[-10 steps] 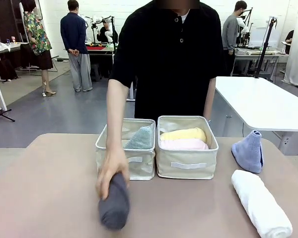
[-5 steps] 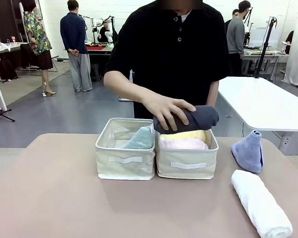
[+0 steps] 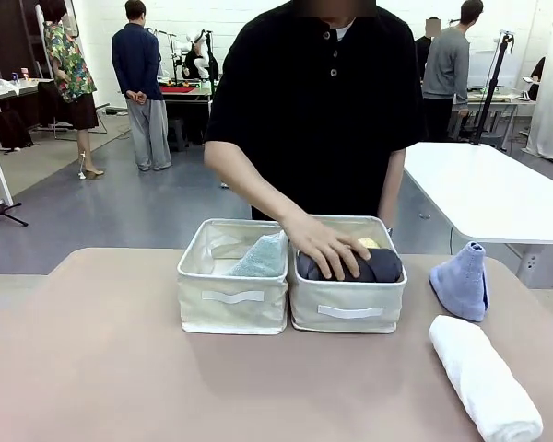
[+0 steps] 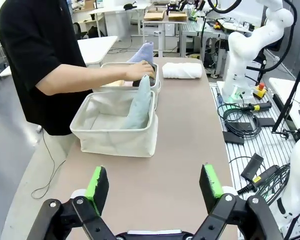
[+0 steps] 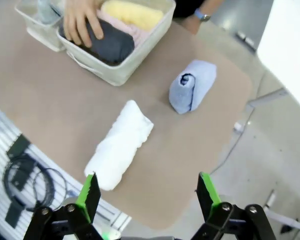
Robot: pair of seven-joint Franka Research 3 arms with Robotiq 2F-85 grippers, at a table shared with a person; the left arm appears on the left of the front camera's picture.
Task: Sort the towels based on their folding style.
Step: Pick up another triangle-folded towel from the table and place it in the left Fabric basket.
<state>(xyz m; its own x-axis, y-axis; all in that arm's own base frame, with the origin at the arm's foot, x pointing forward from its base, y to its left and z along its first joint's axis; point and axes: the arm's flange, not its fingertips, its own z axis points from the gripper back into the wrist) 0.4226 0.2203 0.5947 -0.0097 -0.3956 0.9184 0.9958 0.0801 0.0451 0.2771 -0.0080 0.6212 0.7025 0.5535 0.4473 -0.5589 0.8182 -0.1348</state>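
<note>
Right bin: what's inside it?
A grey roll under the person's hand, with a pink roll and a yellow roll behind it. The bottom of the bin is covered.

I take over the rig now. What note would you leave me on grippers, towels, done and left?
The left gripper is open and empty above the table. The right gripper is open and empty, above the white roll.
The person's hand rests on the dark grey roll in the right bin, with the yellow roll and pink roll.
The pale green cone is in the left bin.
Done: four towels binned.
Left: the light blue cone and white roll, on the table at the robot's right.
</note>
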